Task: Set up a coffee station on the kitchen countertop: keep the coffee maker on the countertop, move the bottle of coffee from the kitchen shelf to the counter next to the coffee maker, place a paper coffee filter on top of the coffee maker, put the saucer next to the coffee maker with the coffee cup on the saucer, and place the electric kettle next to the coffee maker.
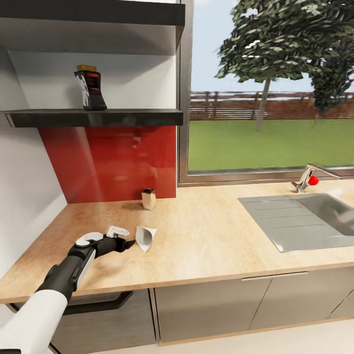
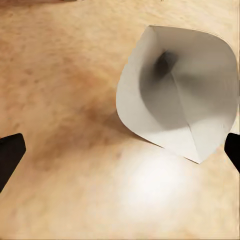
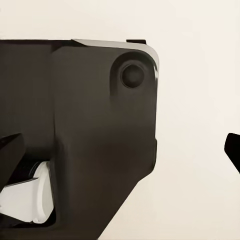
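A white paper coffee filter (image 1: 145,237) lies on its side on the wooden countertop (image 1: 206,246), its open cone mouth (image 2: 175,95) facing my left gripper. My left gripper (image 1: 129,243) hovers low over the counter just left of the filter, open, with the filter's edge near one fingertip (image 2: 233,150) and nothing between the fingers. The bottle of coffee (image 1: 90,88), dark with a tan lid, stands on the black wall shelf (image 1: 98,118) above. My right gripper (image 3: 120,150) is open, facing a dark part of the robot's body (image 3: 95,135).
A small tan box (image 1: 149,198) stands at the back against the red backsplash (image 1: 113,162). A steel sink (image 1: 300,221) with a faucet (image 1: 307,179) is set into the counter at the right, below the window. A white wall bounds the counter's left end.
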